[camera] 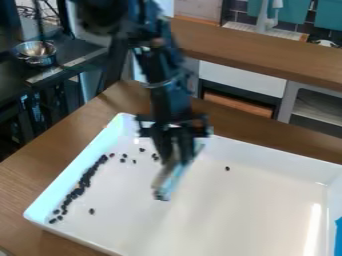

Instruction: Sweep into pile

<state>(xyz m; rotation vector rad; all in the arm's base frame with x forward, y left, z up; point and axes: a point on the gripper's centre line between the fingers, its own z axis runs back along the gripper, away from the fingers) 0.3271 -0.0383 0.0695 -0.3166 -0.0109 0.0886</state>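
So, nearest stuff first: there's a big white rectangular tray with raised sides (41, 224) on a brown wooden table (20, 180). Small dark oval bean-like bits (81, 186) make a messy line along its left side, plus a few strays, one well off to the right (227, 168). Over the tray hangs the black two-finger gripper (176, 150), jaws pretty much closed on a slim, pale tool (168, 176) tilted downward, too blurry to name. Further back there's a long wooden counter (267, 50), and a shiny metal bowl (37, 52) at far left.
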